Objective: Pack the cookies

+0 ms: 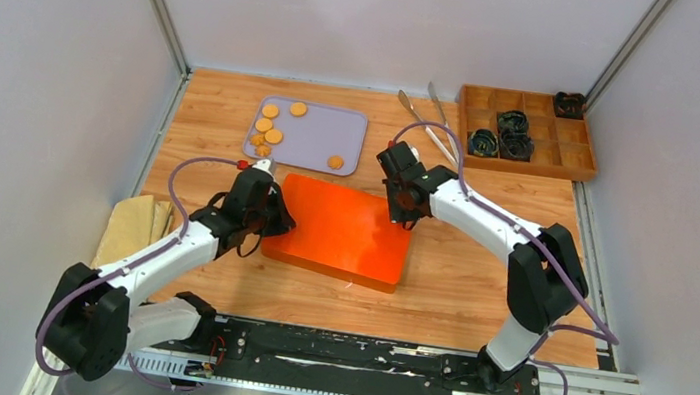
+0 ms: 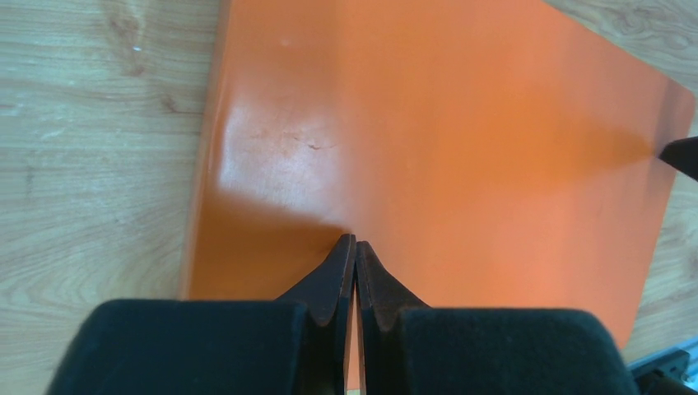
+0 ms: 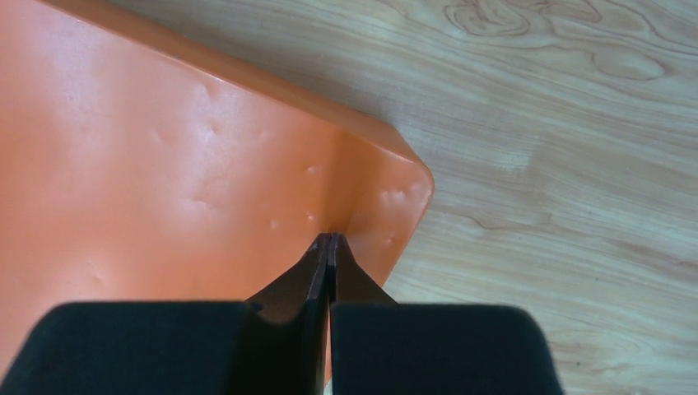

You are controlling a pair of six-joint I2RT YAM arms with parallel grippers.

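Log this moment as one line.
left tool shut, touching orange box | right tool shut, at its corner | cookies on grey tray

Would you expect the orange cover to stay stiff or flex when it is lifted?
Probably somewhat floppy: the orange cover dimples and puckers around the right gripper. Likely slippery too, given its smooth, glossy sheen.

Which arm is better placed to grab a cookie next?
Left, probably. The left end effector sits at the orange box's left edge, near the gray tray with the cookies; the right end effector is farther from most.
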